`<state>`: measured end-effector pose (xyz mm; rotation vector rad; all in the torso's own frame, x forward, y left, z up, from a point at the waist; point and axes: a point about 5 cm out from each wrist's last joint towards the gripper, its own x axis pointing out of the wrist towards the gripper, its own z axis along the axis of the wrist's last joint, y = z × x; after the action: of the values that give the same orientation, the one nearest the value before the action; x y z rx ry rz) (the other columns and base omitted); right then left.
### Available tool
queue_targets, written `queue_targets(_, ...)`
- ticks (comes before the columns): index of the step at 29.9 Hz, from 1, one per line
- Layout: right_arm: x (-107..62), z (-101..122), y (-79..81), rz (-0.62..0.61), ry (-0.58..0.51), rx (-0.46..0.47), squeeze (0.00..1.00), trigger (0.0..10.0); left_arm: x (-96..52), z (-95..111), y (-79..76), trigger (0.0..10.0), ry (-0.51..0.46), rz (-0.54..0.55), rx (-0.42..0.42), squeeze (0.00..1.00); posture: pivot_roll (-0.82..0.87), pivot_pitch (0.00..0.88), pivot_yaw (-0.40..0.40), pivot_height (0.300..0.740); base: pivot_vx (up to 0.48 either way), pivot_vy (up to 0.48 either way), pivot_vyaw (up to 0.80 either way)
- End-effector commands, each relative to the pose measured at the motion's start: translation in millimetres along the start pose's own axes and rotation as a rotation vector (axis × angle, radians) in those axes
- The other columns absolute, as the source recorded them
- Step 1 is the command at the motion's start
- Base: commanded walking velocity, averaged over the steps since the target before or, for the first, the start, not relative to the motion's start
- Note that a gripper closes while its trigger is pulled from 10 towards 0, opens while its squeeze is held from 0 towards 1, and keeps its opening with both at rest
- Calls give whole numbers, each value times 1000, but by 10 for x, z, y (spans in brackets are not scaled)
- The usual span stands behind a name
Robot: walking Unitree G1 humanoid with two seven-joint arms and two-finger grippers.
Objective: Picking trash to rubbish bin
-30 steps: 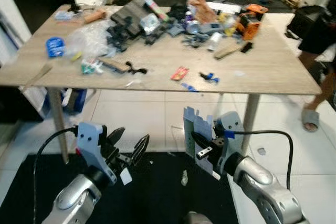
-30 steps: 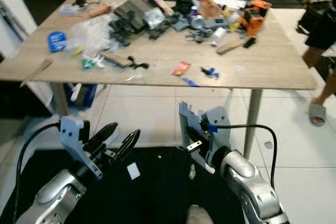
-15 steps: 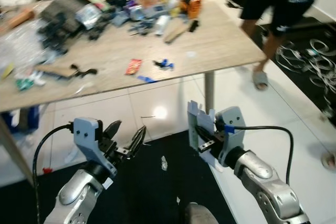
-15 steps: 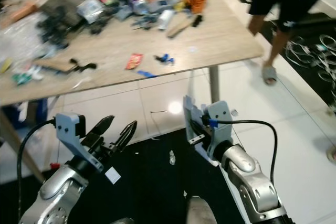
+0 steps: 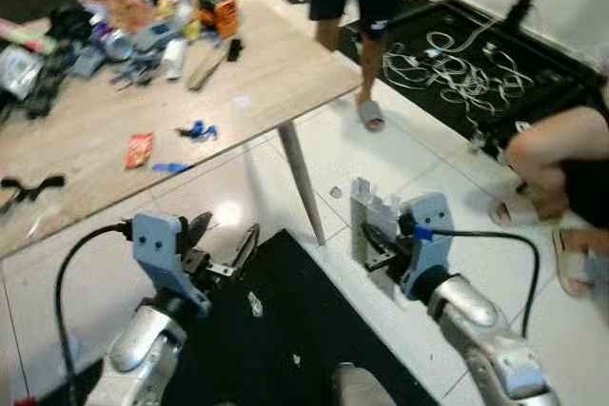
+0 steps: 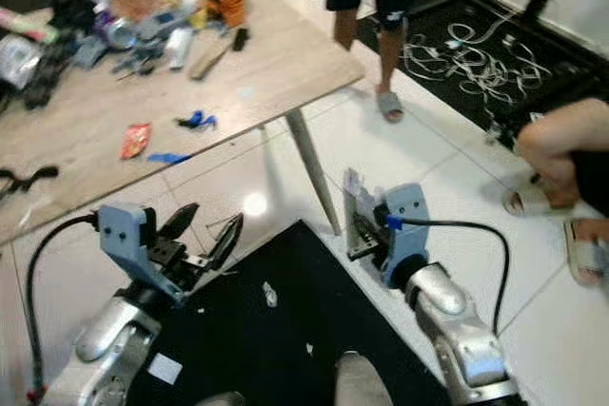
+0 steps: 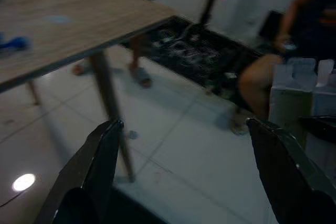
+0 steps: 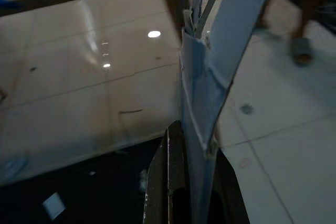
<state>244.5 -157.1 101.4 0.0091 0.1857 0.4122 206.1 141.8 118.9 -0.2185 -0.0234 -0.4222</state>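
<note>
Right end effector [image 5: 373,240]: raised in front of the robot, forearm angled up and forward, fingers clamped on a carton.
Carton [image 5: 366,230]: flattened, pale, with a torn, jagged top edge; held upright in the right end effector, above the white floor tiles just beside the mat's edge. In the right wrist view the carton [image 8: 210,72] stands between the two black fingers [image 8: 167,182].
Left end effector [image 5: 226,256]: held out low and forward at about the same height as the right one, fingers spread apart with nothing between them; well apart from the carton. The left wrist view looks between the open fingers [image 7: 94,166] toward the surface's leg.
Left arm: silver forearm bent up from the lower edge of the head views, a black cable looping from the wrist.
Right arm: silver forearm rising from the lower right, a black cable arcing over the wrist.
Surface [image 5: 276,83]: wooden, to the robot's front left, strewn with clutter including an orange tool [image 5: 217,7] and a red packet [image 5: 139,149].
Mat [image 5: 285,339]: black, under the robot, with small white scraps [image 5: 255,304] on it.
Person [image 5: 366,7]: standing by the surface's far corner, in dark shorts and slippers.
Second person [image 5: 561,149]: at the right edge; a bent knee and a foot in a slipper.
Cables [image 5: 457,59]: a white tangle on a dark mat beyond the tiles.
</note>
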Motion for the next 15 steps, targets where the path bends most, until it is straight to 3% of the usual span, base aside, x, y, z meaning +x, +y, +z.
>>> queue_targets(1, -2, -15, 16, 4, -4, 11, 0, 10000, -23, -37, 12, 10000, 12, 17, -5, 0, -110, 65, 37, 740, 0, 0, -800)
queue_targets(15, -9, -12, 25, 8, -9, 22, 0, 10000, -28, -43, 11, 10000, 10, 21, -12, 0, -115, 69, 39, 740, 0, 0, -800)
